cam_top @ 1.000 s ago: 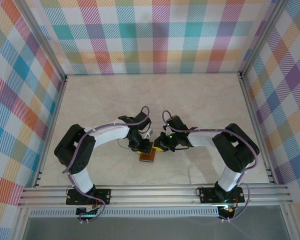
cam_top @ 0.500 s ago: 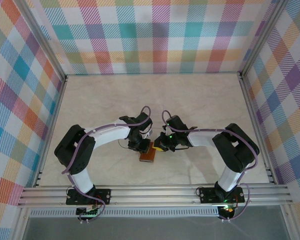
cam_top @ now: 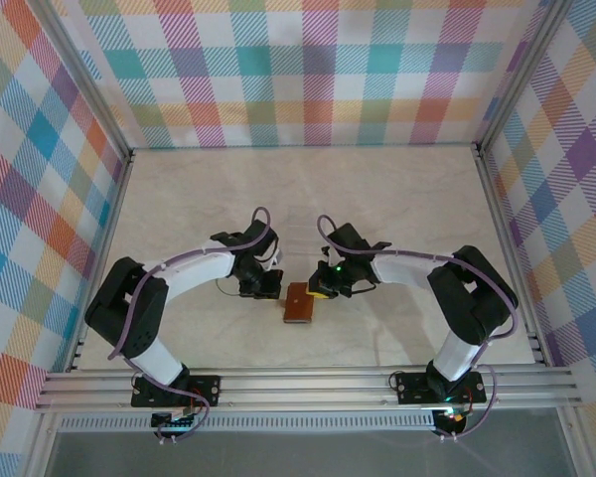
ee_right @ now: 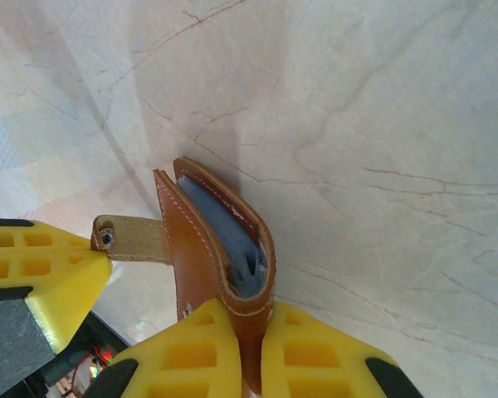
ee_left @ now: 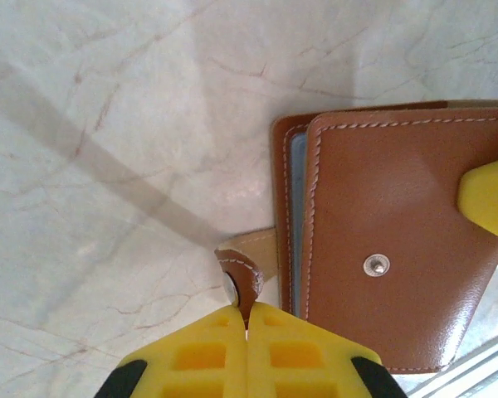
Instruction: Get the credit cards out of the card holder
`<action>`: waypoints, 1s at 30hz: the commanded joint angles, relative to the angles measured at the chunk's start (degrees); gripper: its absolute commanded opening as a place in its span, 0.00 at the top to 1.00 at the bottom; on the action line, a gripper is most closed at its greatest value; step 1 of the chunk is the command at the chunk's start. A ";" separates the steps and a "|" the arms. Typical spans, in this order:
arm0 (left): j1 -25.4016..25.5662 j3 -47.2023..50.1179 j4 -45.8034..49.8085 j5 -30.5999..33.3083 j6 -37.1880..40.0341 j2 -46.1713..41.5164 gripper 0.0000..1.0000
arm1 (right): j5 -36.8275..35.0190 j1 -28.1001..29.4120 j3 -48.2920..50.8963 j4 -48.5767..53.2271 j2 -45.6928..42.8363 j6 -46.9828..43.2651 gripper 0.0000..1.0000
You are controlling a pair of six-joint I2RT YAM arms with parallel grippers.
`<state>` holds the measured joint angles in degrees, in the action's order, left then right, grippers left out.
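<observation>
The card holder [cam_top: 298,304], reddish-brown leather, is held folded just above the marble table between both arms. My left gripper [ee_left: 247,313] is shut on its snap tab [ee_left: 246,267], pulled out to the holder's left side. A metal snap stud [ee_left: 376,265] shows on the closed cover [ee_left: 398,249]. My right gripper [ee_right: 251,319] is shut on one edge of the card holder [ee_right: 201,249], whose grey-blue inner pockets [ee_right: 232,236] show through a narrow gap. The credit cards are hidden inside.
Pale marble tabletop [cam_top: 308,199] stretches toward the back, bounded by plaid walls [cam_top: 308,70]. An aluminium rail [cam_top: 308,383] runs along the near edge, just in front of the holder. The two grippers work within a hand's width of each other.
My left gripper has closed on the snap tab and drawn back to the left, and its arm has swung leftward. The right gripper has kept its hold.
</observation>
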<state>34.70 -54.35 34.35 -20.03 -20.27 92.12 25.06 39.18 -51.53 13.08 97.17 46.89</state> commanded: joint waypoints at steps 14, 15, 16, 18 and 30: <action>-1.94 14.86 -13.29 -8.24 -8.47 -7.89 0.97 | -17.06 8.00 -13.95 27.42 4.09 -2.49 0.35; -2.34 15.61 -13.88 -8.48 -8.71 -8.49 0.97 | -18.06 8.69 -15.01 28.62 4.66 -1.96 0.31; -2.75 16.20 -14.42 -8.73 -8.82 -8.93 0.97 | -18.72 9.32 -15.93 29.29 5.07 -1.46 0.27; -3.78 17.37 -15.15 -9.28 -8.80 -9.65 0.97 | -19.96 10.73 -18.27 30.76 6.22 -0.58 0.19; -5.74 20.50 -17.91 -13.19 -8.11 -10.37 0.97 | -22.34 14.32 -27.19 34.55 14.74 1.62 0.00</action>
<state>29.78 -35.24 17.12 -31.48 -28.53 83.07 3.40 53.08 -76.44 45.21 110.10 47.16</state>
